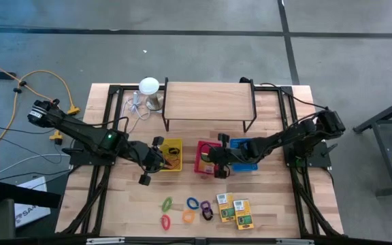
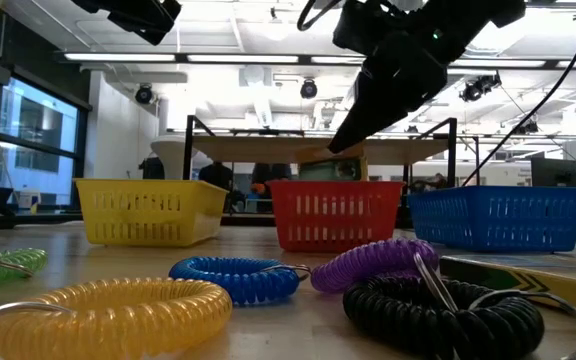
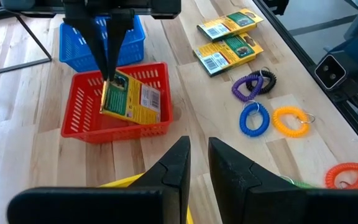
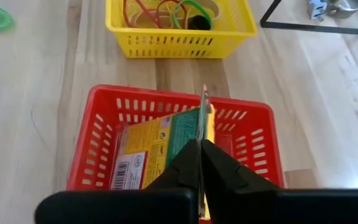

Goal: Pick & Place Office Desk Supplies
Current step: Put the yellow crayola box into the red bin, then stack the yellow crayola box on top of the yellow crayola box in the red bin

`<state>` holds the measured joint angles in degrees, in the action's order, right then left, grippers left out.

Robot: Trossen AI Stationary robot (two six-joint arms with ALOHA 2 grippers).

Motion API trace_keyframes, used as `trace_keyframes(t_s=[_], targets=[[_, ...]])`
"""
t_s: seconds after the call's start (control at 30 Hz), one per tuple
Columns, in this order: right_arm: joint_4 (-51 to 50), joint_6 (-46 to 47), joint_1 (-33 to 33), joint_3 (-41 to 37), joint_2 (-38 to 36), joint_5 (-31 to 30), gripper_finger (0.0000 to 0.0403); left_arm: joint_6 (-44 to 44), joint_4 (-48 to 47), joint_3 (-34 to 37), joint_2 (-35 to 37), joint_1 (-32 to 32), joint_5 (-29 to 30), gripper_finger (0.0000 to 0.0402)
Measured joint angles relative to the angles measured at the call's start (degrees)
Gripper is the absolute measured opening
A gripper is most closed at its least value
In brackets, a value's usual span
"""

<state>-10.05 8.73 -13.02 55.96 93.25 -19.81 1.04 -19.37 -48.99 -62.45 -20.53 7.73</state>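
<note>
My right gripper [image 4: 202, 149] hangs over the red basket [image 3: 79, 118], shut on a yellow-and-green card box [image 3: 132, 99]. Two more card boxes [image 3: 229, 37] lie flat on the table nearer the front edge. Beside them lie coiled rings: purple [image 3: 247, 87], blue [image 3: 254, 118], yellow [image 3: 289, 121] and orange [image 3: 347, 175]. Rubber bands [image 4: 166, 11] lie in the yellow basket [image 4: 179, 31]. My left gripper [image 3: 197, 162] hovers above the yellow basket with a narrow gap between its fingers and nothing in it. My right gripper pinches the card box's upper corner [image 3: 109, 86] between its two fingers. The fingers [image 3: 101, 50] slant down from the table's right side, and the box shows edge-on between them [image 4: 204, 118]. The box hangs tilted, its lower part inside the red basket; whether it touches the floor, I cannot tell.
A blue basket [image 1: 245, 146] stands right of the red one. Behind the baskets stands a wooden shelf on a black frame [image 1: 208, 102]. A white round-topped object with a cable [image 1: 149, 87] sits at the far left. Bare wood lies between the baskets and the rings.
</note>
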Motion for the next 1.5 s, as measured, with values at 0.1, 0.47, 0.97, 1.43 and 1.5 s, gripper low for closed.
trace_keyframes(t_s=[0.1,0.47,0.97,1.43,1.5], targets=[[-0.16,0.01,0.0,0.0,0.0,-1.07,0.0018,0.0,0.28,0.0,0.0,0.0,0.0,0.0054],[-0.12,0.57,0.0,0.0,0.0,-1.08,0.0074,0.0,0.21,0.0,-0.01,0.0,0.0,0.0054],[1.36,-2.85,0.01,0.0,-1.9,-1.25,0.0081,0.0,0.17,0.0,-0.01,0.0,0.0,0.0054],[2.8,-11.94,-0.1,-0.04,-9.0,-5.29,0.0082,0.0,0.36,0.0,0.0,0.0,0.0,0.0054],[3.8,-13.17,-0.24,0.12,-10.08,-5.9,0.0082,0.0,0.41,0.0,-0.01,0.0,0.0,0.0054]])
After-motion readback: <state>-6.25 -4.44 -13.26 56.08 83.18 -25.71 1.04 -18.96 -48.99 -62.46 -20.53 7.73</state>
